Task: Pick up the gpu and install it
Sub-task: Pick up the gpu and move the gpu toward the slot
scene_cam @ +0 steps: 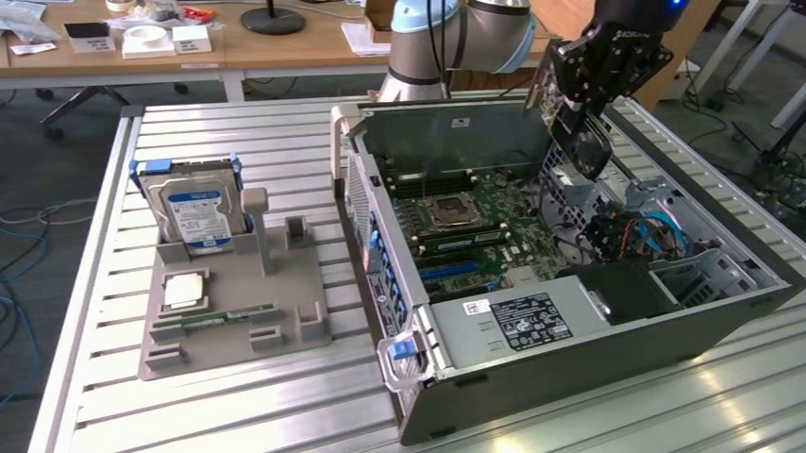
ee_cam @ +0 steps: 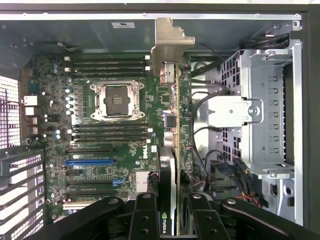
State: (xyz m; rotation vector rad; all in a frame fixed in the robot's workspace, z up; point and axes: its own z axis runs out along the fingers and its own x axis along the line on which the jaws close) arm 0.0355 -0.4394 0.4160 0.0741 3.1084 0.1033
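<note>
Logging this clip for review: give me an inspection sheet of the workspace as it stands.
Surface: slatted metal table bearing an open computer case and a grey fixture.
Job's things: gpu held above the case's motherboard, not seated.
Clutter: hard drive, RAM stick and processor chip on the fixture.
Grippers: gripper shut on the gpu.
Cables: blue and red leads inside the case; loose cables on the floor.
Surroundings: wooden desks with small boxes.
</note>
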